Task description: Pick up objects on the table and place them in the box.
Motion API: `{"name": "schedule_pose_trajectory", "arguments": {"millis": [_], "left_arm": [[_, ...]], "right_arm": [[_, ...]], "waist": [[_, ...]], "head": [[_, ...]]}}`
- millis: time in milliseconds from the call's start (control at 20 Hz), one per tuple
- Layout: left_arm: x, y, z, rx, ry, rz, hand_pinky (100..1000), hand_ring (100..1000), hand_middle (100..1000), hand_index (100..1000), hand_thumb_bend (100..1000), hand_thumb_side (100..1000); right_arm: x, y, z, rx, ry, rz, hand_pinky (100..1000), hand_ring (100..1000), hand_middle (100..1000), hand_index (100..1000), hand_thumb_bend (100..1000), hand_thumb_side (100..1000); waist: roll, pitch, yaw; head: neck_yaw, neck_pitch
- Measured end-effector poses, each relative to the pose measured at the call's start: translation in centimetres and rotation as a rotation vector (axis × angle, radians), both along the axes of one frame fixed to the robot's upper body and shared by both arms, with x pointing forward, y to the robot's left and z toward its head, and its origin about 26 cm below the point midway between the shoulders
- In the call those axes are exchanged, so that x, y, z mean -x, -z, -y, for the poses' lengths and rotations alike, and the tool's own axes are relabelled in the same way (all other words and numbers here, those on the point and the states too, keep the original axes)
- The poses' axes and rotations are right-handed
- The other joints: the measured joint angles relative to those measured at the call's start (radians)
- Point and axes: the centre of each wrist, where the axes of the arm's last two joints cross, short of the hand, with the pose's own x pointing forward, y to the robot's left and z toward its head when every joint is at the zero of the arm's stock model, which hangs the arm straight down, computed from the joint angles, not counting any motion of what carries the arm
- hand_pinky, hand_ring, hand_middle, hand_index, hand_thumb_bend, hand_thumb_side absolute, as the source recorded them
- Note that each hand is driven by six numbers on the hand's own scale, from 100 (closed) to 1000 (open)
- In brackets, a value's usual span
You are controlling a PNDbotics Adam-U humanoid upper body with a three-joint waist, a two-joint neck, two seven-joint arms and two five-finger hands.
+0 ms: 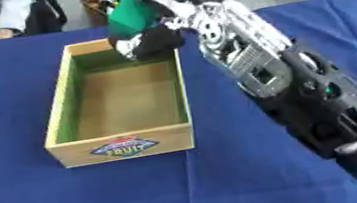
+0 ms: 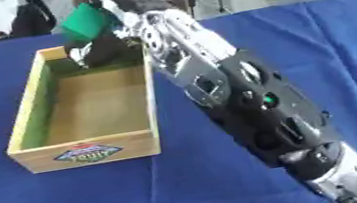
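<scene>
Robot hand [image 1: 151, 39] holding one green object [image 1: 130, 15], one box [image 1: 63, 103]

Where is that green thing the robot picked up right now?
The green object is held in the robot's right hand, above the far end of the wooden box, which sits left of centre on the blue table.

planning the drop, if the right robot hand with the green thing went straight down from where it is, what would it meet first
Probably the bare floor of the wooden box at its far end: the right robot hand, curled round the green object, hangs over that end. Depth is unclear, so the far wall might come first.
</scene>
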Motion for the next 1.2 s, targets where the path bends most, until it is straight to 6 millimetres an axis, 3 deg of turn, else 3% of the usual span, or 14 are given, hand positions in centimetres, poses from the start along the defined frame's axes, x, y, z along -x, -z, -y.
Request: {"name": "schedule_pose_trajectory", "arguments": {"millis": [600,750,900,1050,1200], "left_arm": [[-0.1,-0.4,0.1,-0.005,-0.003,0.032,633,740,809,863,100,977],[-0.1,-0.4,0.2,-0.006,-0.003,0.033,632,738,809,863,100,977],[-0.1,-0.4,0.2,-0.006,-0.002,0.034,632,738,809,863,100,977],[-0.1,-0.4,0.2,-0.006,-0.002,0.035,632,738,809,863,100,976],[-0.1,-0.4,0.3,-0.007,0.002,0.035,632,738,809,862,100,976]], "right_arm": [[-1.7,3.5,-0.7,0.105,0.003,-0.120,857,771,423,525,100,438],[-2.1,4.2,-0.7,0.131,0.006,-0.148,857,789,458,564,100,463],[-2.3,4.6,-0.9,0.156,-0.014,-0.167,860,803,533,692,100,565],[-2.2,4.6,-0.9,0.183,-0.044,-0.180,903,891,727,845,100,761],[-2.0,4.4,-1.1,0.216,-0.079,-0.180,933,952,812,909,315,859]], "waist": [[-0.007,0.005,0.002],[-0.011,0.005,0.003],[-0.012,0.006,0.004],[-0.013,0.006,0.004],[-0.014,0.006,0.004]], "head": [[-0.008,-0.004],[-0.009,-0.008],[-0.009,-0.009],[-0.009,-0.009],[-0.009,-0.009]]}}
